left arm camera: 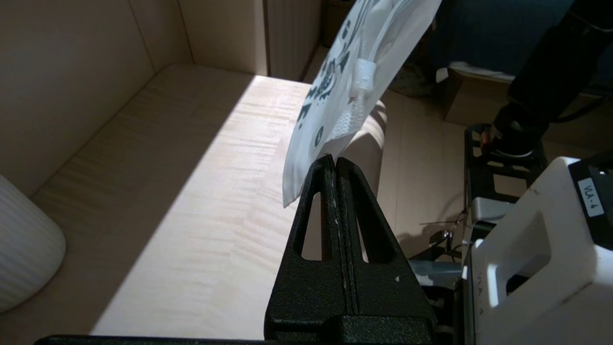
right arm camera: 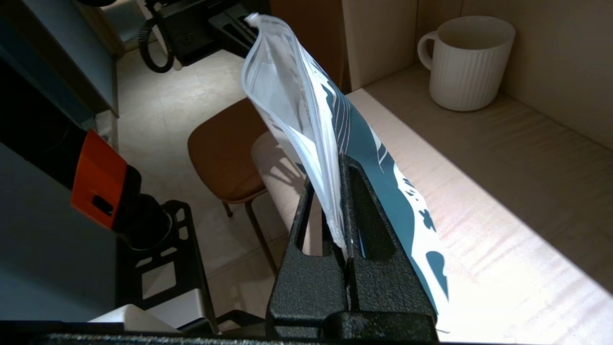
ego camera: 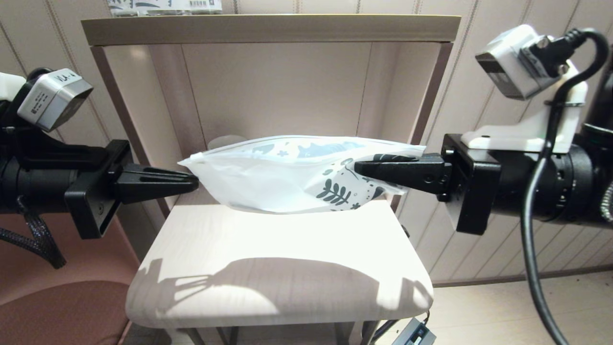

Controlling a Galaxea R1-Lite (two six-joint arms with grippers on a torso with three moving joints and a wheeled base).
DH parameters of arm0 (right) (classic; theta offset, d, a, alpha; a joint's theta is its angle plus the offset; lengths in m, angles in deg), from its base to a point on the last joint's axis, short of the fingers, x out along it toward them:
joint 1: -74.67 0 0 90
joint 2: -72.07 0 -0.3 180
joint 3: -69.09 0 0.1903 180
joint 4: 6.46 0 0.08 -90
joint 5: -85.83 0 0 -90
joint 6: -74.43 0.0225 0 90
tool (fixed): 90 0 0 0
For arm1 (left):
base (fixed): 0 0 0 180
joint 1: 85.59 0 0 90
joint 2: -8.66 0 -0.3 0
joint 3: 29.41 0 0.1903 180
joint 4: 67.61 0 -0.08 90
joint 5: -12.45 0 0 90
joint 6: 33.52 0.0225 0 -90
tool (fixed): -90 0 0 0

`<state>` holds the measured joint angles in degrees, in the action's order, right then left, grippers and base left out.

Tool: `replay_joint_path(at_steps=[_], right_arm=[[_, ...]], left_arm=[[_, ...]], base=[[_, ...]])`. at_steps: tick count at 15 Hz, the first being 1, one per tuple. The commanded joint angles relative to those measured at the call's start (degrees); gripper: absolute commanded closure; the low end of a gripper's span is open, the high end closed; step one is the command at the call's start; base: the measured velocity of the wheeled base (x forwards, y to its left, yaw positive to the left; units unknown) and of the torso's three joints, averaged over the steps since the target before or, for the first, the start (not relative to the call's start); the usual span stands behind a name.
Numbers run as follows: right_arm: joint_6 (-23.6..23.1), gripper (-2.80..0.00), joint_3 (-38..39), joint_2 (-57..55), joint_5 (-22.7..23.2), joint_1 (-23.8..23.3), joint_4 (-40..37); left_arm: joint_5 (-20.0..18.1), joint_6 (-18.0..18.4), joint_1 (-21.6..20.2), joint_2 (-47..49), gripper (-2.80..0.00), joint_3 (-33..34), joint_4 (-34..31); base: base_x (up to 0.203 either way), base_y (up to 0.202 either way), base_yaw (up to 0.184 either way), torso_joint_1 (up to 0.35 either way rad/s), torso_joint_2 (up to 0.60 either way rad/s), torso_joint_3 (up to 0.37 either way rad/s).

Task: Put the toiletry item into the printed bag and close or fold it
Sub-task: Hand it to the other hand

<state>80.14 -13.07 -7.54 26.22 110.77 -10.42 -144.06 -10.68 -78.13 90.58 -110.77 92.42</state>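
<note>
The printed bag (ego camera: 287, 177) hangs from my right gripper, just above the shelf board (ego camera: 268, 258). My left gripper (ego camera: 195, 181) is shut beside its plain white end (left arm camera: 306, 163). My right gripper (ego camera: 357, 167) is shut on the end with the teal leaf print (right arm camera: 378, 167). In the left wrist view the left gripper (left arm camera: 336, 160) is shut beside the bag's corner, with the white slider (left arm camera: 362, 79) further along the top edge. The right wrist view shows the right gripper (right arm camera: 333, 177) with the bag's edge between its fingers. The toiletry item is hidden or out of view.
A white ribbed mug (right arm camera: 462, 62) stands in the shelf's back corner, behind the bag. A printed package (ego camera: 163, 5) lies on top of the shelf unit. A brown chair (ego camera: 67, 311) stands at the lower left, beside the shelf.
</note>
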Motion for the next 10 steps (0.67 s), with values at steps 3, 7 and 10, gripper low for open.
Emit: replay_joint_path(at_steps=[3, 7, 10], right_arm=[[0.1, 0.0, -2.4, -1.0, 0.2, 0.6, -1.8], [-0.1, 0.0, -1.9, -1.5, 0.3, 0.6, -1.7], [-0.3, 0.0, -1.6, -1.3, 0.2, 0.6, -1.7]], left_arm=[[-0.3, -2.1, -0.6, 3.0, -2.8, 0.8, 7.1], [-0.5, -3.2, -0.8, 3.9, -2.8, 1.1, 9.5], [-1.1, -3.3, -2.2, 5.5, -2.8, 1.8, 13.4]], base=[[0.0, 0.0, 0.0, 0.0, 0.0, 0.0], [0.0, 0.0, 0.0, 0.0, 0.0, 0.0], [0.0, 0.0, 0.0, 0.0, 0.0, 0.0]])
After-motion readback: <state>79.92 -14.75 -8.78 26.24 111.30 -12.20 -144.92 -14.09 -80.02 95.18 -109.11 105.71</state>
